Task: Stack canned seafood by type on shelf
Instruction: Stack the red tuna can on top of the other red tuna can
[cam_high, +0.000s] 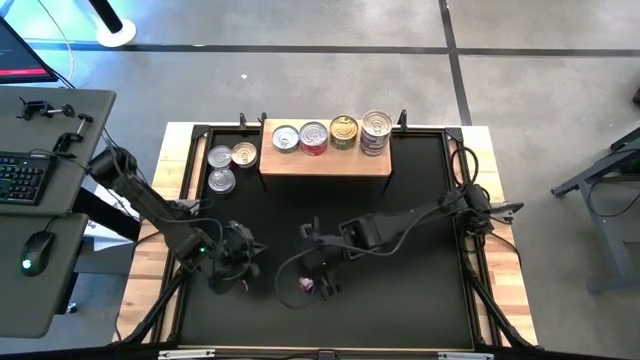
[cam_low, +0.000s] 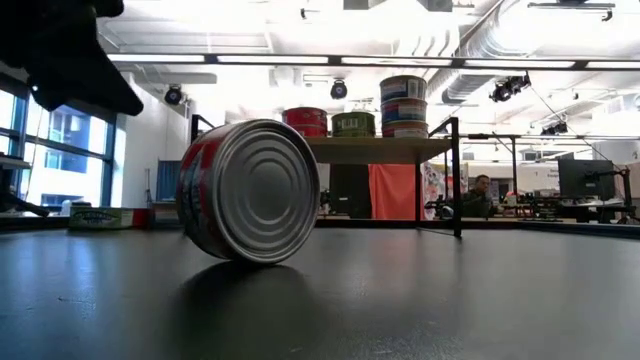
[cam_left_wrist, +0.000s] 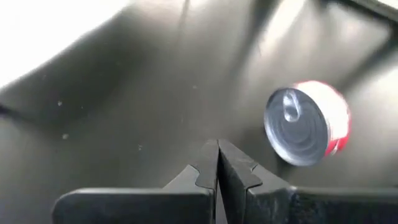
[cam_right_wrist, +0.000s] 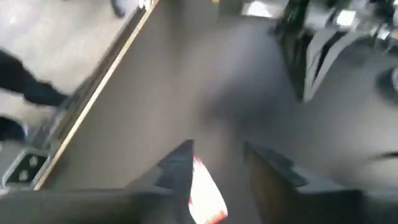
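A red-labelled can (cam_high: 305, 285) with a silver lid stands on its edge on the black mat (cam_high: 420, 290), showing large in the low view (cam_low: 250, 190) with nothing touching it. My right gripper (cam_high: 322, 278) hangs just above it, fingers apart (cam_right_wrist: 221, 152), with a strip of the red can (cam_right_wrist: 202, 196) showing between them. My left gripper (cam_high: 250, 265) is shut (cam_left_wrist: 217, 162) to the left of the can (cam_left_wrist: 308, 124). On the wooden shelf (cam_high: 325, 163) at the far side stand several cans (cam_high: 344, 132), the rightmost (cam_low: 403, 105) a stack.
Three silver-lidded cans (cam_high: 222, 180) sit on the mat left of the shelf. The shelf's black legs (cam_low: 458, 180) stand at the far edge. A wooden frame (cam_high: 180, 160) borders the mat. A desk with keyboard and mouse (cam_high: 35, 250) is at the left.
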